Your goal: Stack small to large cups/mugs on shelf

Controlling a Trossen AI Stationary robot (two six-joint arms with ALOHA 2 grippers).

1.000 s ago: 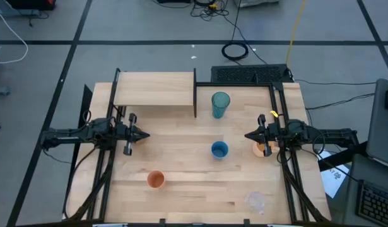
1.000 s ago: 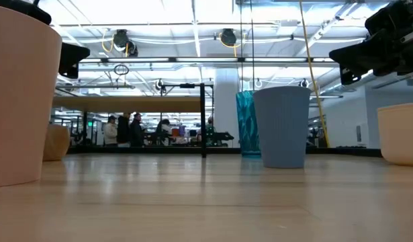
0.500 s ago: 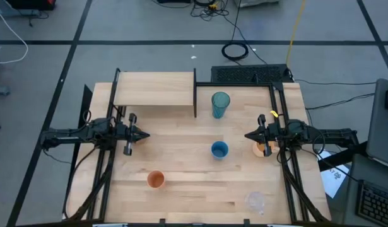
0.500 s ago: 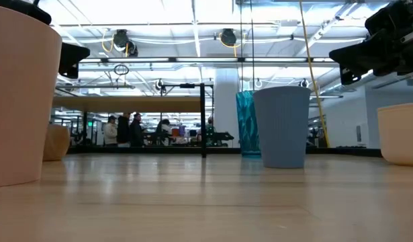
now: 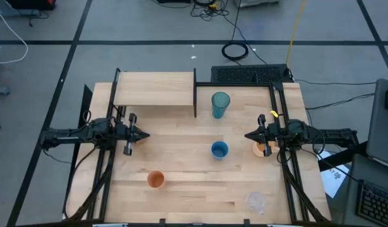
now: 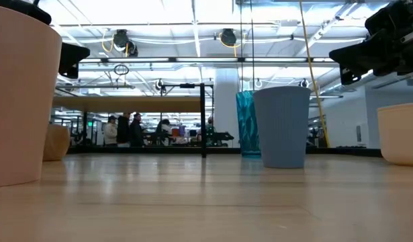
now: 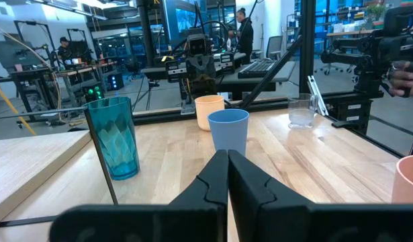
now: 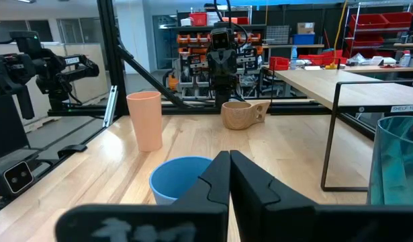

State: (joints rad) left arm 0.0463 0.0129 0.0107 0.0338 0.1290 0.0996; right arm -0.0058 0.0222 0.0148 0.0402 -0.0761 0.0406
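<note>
Left gripper (image 5: pixel 145 134): above the table's left side, fingers pressed together, grasping nothing; arm level, pointing inward.
Tan mug (image 8: pixel 243 114): on the tabletop under the left gripper; handle visible.
Shelf (image 5: pixel 154 89): raised light-wood board at the far left of the table, black uprights at its edges, bare on top.
Orange cup (image 5: pixel 156 180): upright, near front edge, left of centre.
Tabletop (image 5: pixel 187 170): pale wood planks, black frame rails down both sides.
Teal tumbler (image 5: pixel 220 104): upright, just right of the shelf's black post, far half of table.
Blue cup (image 5: pixel 219 150): upright near centre, in front of the tumbler, well apart from it.
Clear cup (image 5: pixel 255 201): near front right corner, faint.
Right gripper (image 5: pixel 248 136): above the table's right side, fingers clenched shut, empty.
Peach mug (image 5: pixel 262 149): under the right arm, partly hidden.
Room: grey floor with black tape lines, coiled cable (image 5: pixel 235 51) beyond the table; low view shows people (image 6: pixel 135 130) far behind, ceiling lights.
</note>
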